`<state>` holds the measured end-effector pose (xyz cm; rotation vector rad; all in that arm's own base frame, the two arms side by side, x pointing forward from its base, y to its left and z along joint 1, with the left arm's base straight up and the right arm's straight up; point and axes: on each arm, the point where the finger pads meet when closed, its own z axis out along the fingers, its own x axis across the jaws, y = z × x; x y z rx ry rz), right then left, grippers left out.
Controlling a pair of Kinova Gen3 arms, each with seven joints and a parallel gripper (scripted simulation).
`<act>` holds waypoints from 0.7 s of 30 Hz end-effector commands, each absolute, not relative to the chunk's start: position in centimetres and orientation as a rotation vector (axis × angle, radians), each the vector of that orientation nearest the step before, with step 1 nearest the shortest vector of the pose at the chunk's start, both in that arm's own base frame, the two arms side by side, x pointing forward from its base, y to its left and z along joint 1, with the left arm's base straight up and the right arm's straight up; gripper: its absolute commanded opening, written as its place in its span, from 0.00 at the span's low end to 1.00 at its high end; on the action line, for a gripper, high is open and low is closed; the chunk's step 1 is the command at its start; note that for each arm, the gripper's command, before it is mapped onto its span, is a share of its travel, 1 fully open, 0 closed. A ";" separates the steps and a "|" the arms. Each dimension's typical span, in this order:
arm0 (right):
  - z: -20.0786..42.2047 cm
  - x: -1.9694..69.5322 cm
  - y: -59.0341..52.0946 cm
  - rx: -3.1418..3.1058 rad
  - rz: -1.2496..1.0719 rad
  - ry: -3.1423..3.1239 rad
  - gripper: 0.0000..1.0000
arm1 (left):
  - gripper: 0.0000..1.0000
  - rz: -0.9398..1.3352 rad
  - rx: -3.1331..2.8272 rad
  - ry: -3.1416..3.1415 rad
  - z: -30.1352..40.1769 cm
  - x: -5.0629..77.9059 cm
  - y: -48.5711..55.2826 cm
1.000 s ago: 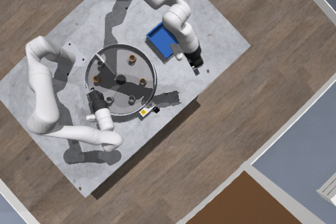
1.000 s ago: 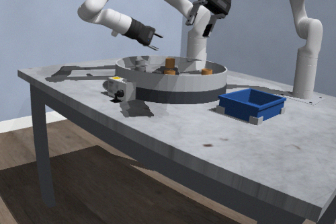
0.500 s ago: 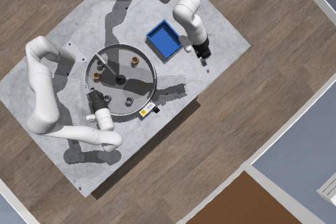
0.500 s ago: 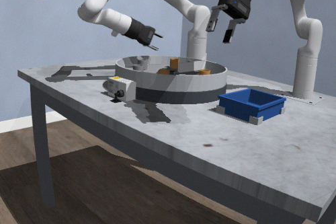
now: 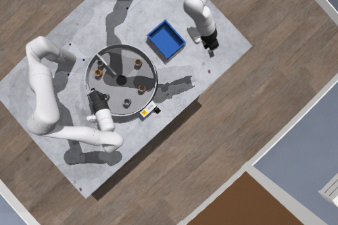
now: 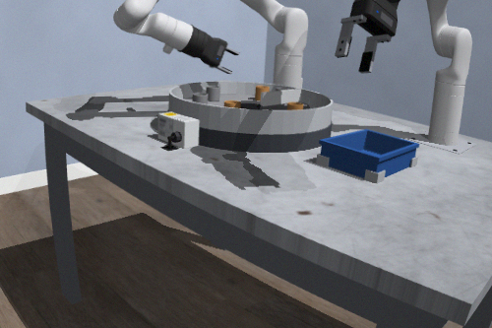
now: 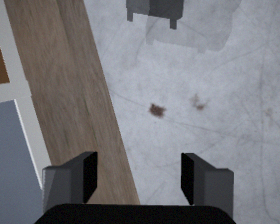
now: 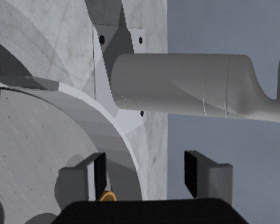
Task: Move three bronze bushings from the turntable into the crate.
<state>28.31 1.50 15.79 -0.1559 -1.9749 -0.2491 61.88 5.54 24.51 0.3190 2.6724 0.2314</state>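
Three bronze bushings lie on the turntable [image 5: 115, 107] [image 6: 256, 121] [image 8: 31, 145]: one [image 5: 138, 65] [image 6: 295, 105] on the crate side, one [image 5: 142, 91] [image 6: 232, 104] nearer the control box, one [image 5: 98, 75] [image 6: 262, 93] on the far side. Grey bushings [image 5: 127, 103] [image 6: 213, 94] are there too. The blue crate [image 5: 176, 51] [image 6: 351, 158] is empty and sits level within its corner guides [image 6: 375, 175]. My left gripper [image 5: 210, 52] [image 6: 353, 62] [image 7: 139, 170] is open and empty, high beyond the crate. My right gripper [image 5: 92, 90] [image 6: 233, 62] [image 8: 145, 168] is open and empty above the turntable's edge.
A thin pale bar [image 5: 107, 65] crosses part of the turntable from rim to hub. A white control box [image 5: 148, 109] [image 6: 179, 130] with a black knob stands against the turntable's outer side. The right arm's base shows beside the turntable. The table edge runs below the left gripper's view.
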 end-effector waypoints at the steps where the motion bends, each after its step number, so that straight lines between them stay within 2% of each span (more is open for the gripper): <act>1: 15.9 28.3 1.6 -0.158 -0.243 -1.978 1.00 | 1.00 0.231 0.305 2.686 24.3 61.3 7.0; 21: 15.9 28.3 1.6 -0.158 -0.243 -1.978 1.00 | 1.00 0.269 0.280 2.742 23.3 58.4 14.1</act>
